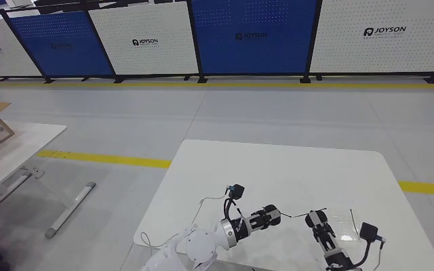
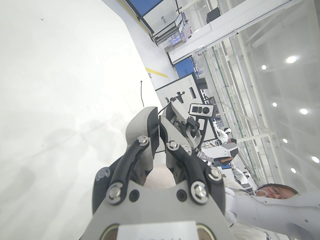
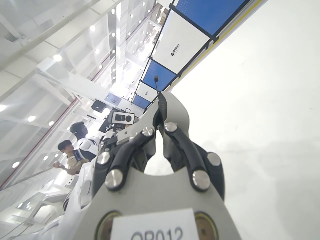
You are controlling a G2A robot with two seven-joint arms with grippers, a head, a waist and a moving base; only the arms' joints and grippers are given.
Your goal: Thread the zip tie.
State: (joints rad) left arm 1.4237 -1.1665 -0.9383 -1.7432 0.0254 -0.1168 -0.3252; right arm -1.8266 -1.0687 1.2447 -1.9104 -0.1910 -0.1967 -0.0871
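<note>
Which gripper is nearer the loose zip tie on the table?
Right. The right gripper is beside the loose zip tie; the left gripper is farther, the right one between.

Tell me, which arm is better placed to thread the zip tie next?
Probably the right: the left gripper pinches one zip tie by its strap, while the right gripper is shut just behind the head of another, whose free tail points at the first one's head.

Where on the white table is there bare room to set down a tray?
The far half of the table is bare, bordered by its far and side edges. The near edge is crowded: left gripper and right gripper each pinch a separate zip tie, and a loose tie lies beside the right gripper.
</note>
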